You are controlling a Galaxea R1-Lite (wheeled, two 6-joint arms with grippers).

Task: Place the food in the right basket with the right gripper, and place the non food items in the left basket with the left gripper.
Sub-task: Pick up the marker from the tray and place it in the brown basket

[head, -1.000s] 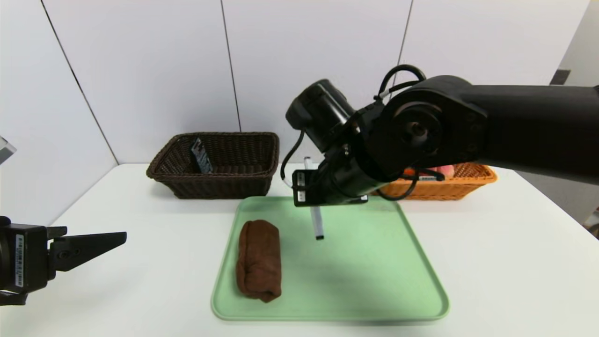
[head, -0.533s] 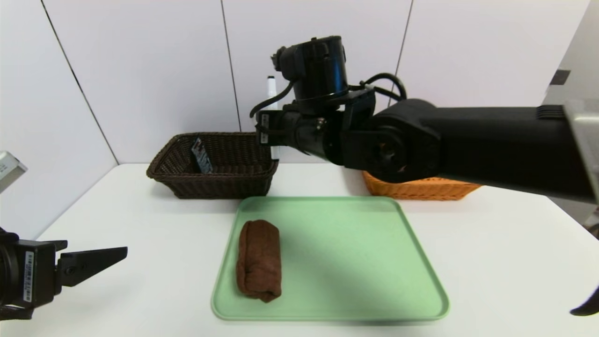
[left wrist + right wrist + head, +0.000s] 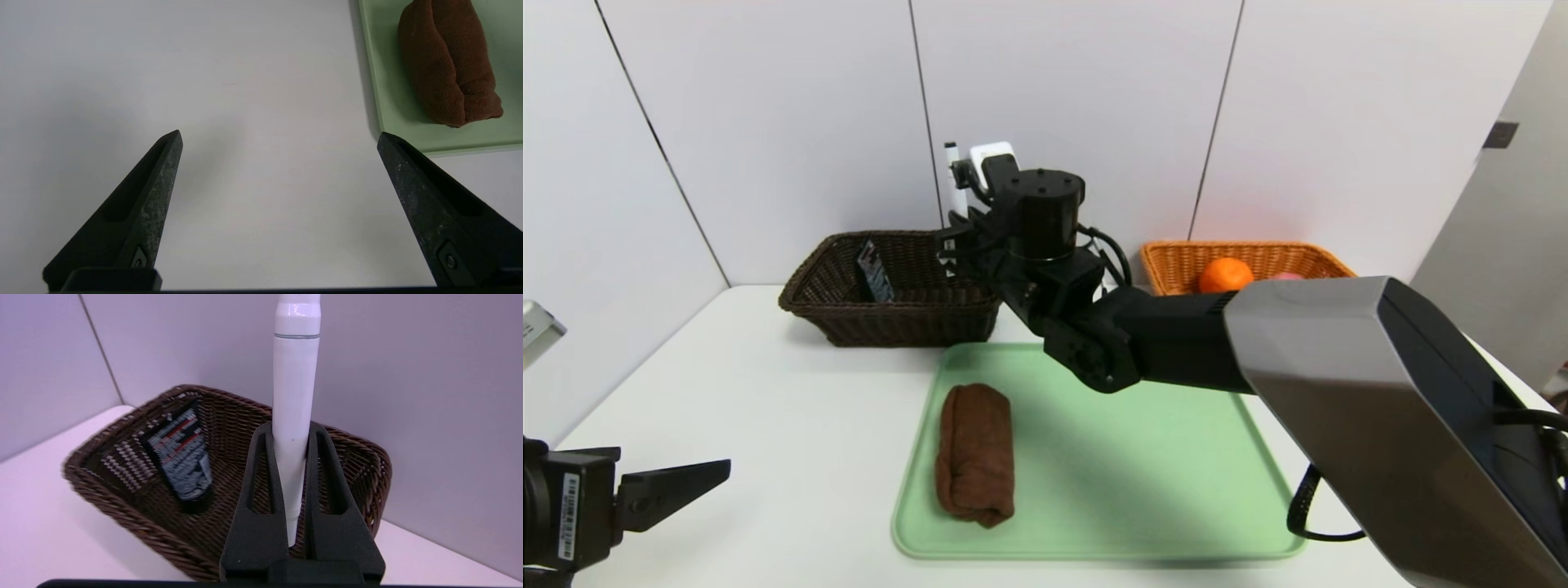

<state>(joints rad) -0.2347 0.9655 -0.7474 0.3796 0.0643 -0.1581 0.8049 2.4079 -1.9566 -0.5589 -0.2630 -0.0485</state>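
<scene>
Above the dark brown basket [image 3: 894,286], at about 11 o'clock from the green tray [image 3: 1192,457], the right gripper [image 3: 291,437] is holding a white marker [image 3: 295,375]; its fingers are clenched near the middle of the barrel, with part of the length standing free above and below them. The marker is pointing almost straight up, its long axis near vertical, and the dark-tipped end is showing at the top in the head view [image 3: 950,175].

I judge the marker to be light, stiff and smooth, so it is likely slipping easily in a weak pinch. This hold across the barrel near its middle should be steadier than a low one.

Inside the same basket a black remote control [image 3: 179,457] is leaning against the wall. The orange basket [image 3: 1262,257], at 1 o'clock from the tray, is holding an orange fruit [image 3: 1225,275].

On the tray, toward 9 o'clock, a rolled brown towel [image 3: 976,453] is lying with its long axis running from 12 to 6 o'clock. It looks soft and light; a pinch across its middle seems best.

The left gripper [image 3: 280,139] is hovering released over the table [image 3: 768,408] at 8 o'clock, grasping nothing.
</scene>
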